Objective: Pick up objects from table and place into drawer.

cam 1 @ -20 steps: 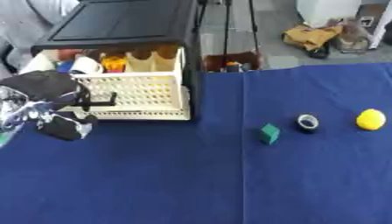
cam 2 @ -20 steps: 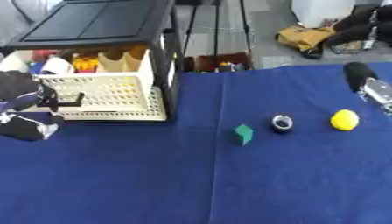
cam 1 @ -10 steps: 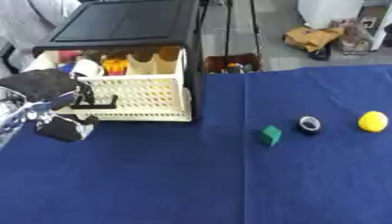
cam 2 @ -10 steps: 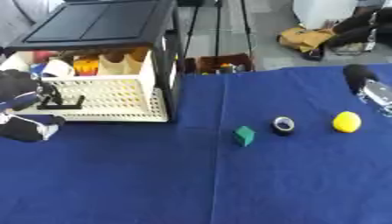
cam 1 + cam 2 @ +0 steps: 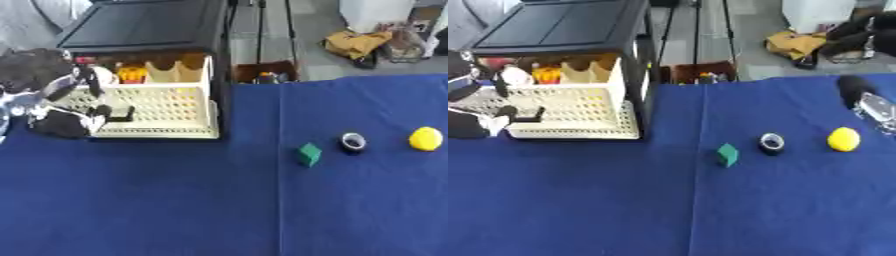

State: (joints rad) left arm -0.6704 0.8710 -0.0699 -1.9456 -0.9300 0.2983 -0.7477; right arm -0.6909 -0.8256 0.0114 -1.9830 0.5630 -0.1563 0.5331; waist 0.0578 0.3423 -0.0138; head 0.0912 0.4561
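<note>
The near part of the bench [image 5: 157, 210], covered in a dark blue cloth, carries nothing that shows. Further in, toward the right, three small things lie in a loose row: a green block [image 5: 309, 154], just right of it and slightly farther a small dark ring with a pale centre [image 5: 353, 142], and well to the right again a yellow ball [image 5: 426, 138]. None of the three touches another, and no hand is on any of them.

At the left, level with that row or a little beyond it, the left hand [image 5: 66, 107] is at the front of the cream perforated drawer [image 5: 166, 107], which stands pulled out toward the viewer from a black cabinet [image 5: 149, 27]. Its dark fingers are curled against the drawer's front wall by the black handle; whether they truly clasp the rim cannot be told. Inside the drawer, toward the back, sit an orange-yellow thing [image 5: 131, 74], a white rounded thing [image 5: 105, 75] and tan dividers.

At the right edge of the right eye view, the right hand [image 5: 868, 102] hangs just beyond the yellow ball, apart from it; only a dark rounded part and a silvery part show, so the state of its fingers cannot be told.

Beyond the bench lie a grey floor and a tan bundle [image 5: 354, 44].
</note>
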